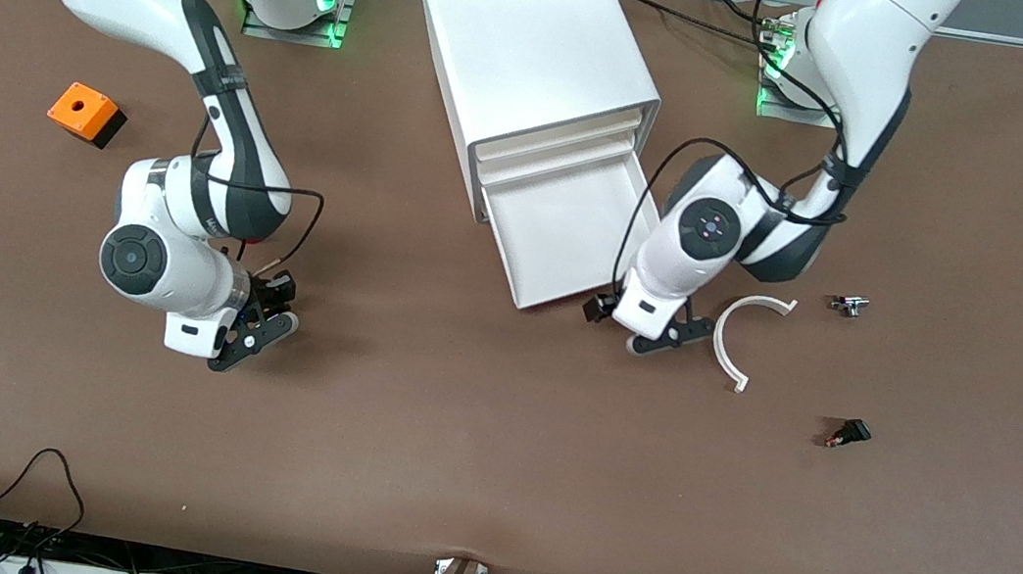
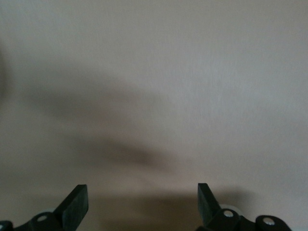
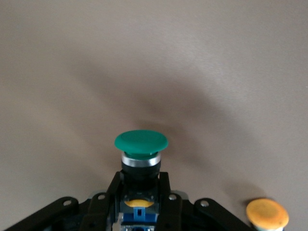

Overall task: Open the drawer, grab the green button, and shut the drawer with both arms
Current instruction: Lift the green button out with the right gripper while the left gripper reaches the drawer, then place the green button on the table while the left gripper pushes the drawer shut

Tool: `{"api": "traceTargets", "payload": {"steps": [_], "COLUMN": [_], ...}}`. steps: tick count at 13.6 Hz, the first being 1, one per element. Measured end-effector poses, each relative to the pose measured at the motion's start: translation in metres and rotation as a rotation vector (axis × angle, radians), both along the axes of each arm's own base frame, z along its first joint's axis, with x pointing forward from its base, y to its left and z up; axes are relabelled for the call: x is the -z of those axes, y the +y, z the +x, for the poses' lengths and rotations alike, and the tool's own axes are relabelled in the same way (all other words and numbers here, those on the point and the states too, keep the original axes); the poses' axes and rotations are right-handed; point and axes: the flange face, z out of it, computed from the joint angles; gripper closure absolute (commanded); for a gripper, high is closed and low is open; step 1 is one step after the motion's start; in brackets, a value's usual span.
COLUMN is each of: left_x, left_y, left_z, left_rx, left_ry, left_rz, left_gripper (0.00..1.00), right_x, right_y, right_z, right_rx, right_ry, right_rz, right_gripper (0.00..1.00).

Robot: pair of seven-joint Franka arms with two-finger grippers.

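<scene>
The bottom drawer of the white cabinet stands pulled out, and its tray shows nothing inside. The button, with a green mushroom cap and a dark blue-black body, sits between the fingers of my right gripper, which is shut on its body. In the front view this right gripper hangs over bare table toward the right arm's end, and the button does not show there. My left gripper is open and low over the table, beside the drawer's front corner. The left wrist view shows only bare mat between its fingers.
An orange box lies toward the right arm's end. A white curved strip lies next to the left gripper, with two small dark parts toward the left arm's end. An orange round cap shows beside the right gripper.
</scene>
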Motion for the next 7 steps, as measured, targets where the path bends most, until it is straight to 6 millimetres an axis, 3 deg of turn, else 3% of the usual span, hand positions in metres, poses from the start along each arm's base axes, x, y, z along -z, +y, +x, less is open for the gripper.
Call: {"api": "traceTargets", "payload": {"steps": [1,2,3,5,7], "left_x": [0.002,0.004,0.006,0.008,0.013], "left_y": [-0.007,-0.014,-0.021,-0.034,-0.041], "left_z": [-0.007,-0.013,-0.019,-0.03,-0.04], "left_rx": [-0.008,-0.016,-0.022,-0.028,-0.017], "left_ry": [0.005,0.011,0.015,0.022,0.032], "left_rz": [0.002,0.005,0.008,0.012,0.019], "left_gripper": [0.0,0.0,0.0,0.0,0.0], "right_x": [0.009,0.018,0.027,0.037,0.027], "right_y": [-0.008,-0.015,-0.019,-0.021,-0.022], "right_z": [0.002,0.004,0.005,0.005,0.007], "right_rx": [0.008,0.015,0.021,0.025,0.026], "right_ry": [-0.008,-0.016,-0.019,-0.015,-0.021], "right_rz": [0.003,0.005,0.007,0.007,0.007], "right_gripper": [0.82,0.52,0.01,0.0,0.0]}}
